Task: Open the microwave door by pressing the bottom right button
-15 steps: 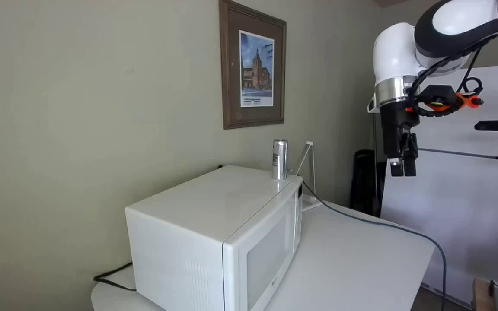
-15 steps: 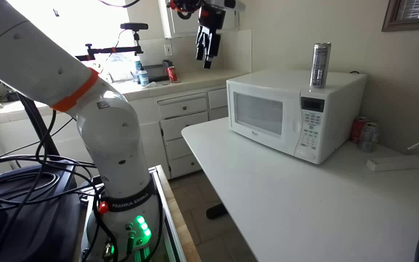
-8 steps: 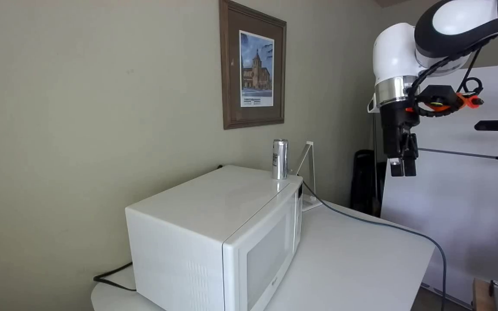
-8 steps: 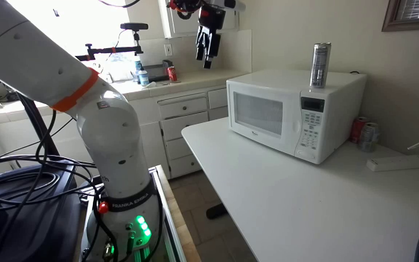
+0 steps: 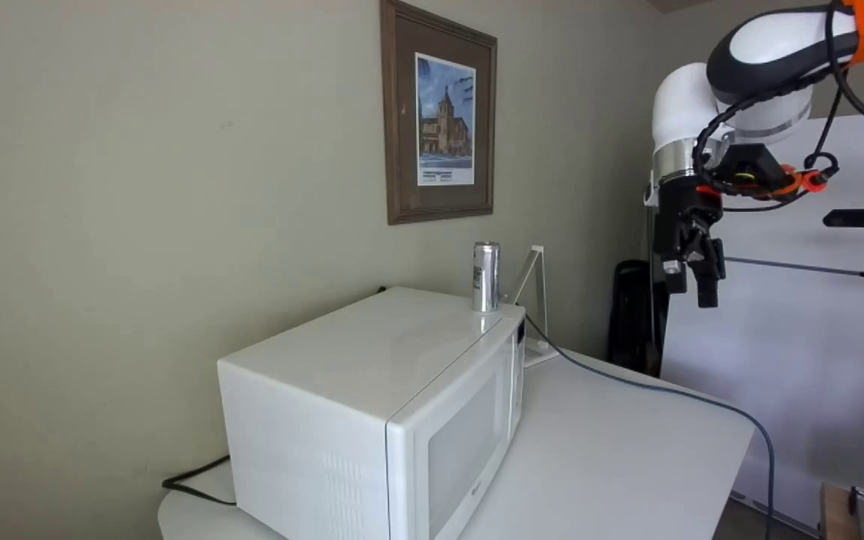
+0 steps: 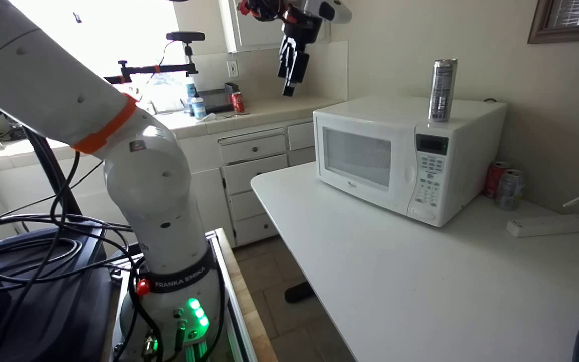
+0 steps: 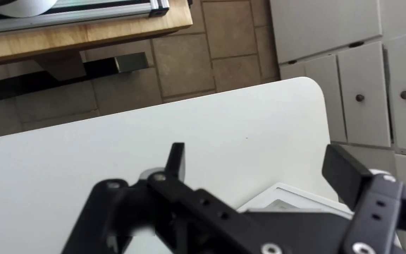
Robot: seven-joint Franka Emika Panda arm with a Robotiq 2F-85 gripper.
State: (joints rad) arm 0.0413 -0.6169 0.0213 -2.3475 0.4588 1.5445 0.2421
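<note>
The white microwave (image 5: 357, 345) stands on the white table in both exterior views (image 6: 475, 136). Its door (image 6: 357, 156), with a pale grey window, is shut. The control panel has a large button (image 6: 422, 213) at its bottom right, visible in an exterior view. My gripper (image 5: 692, 289) hangs pointing down in the air, above table height and apart from the microwave; it shows also in an exterior view (image 6: 289, 85). In the wrist view my gripper (image 7: 257, 153) is open and empty, fingers wide apart. There a corner of the microwave (image 7: 277, 192) shows, mostly hidden behind the gripper.
A silver can (image 6: 443, 90) stands upright on the microwave's top, above the panel. Two cans (image 6: 495, 178) and a white power strip (image 6: 548, 224) lie right of the microwave. A grey cable (image 5: 657, 386) crosses the table (image 6: 420, 281). Cabinets (image 7: 361, 98) stand beyond the table's end.
My gripper has stayed open: its fingers stood apart before and are still apart. The arm has shifted and tilted slightly. The microwave and its door have not moved.
</note>
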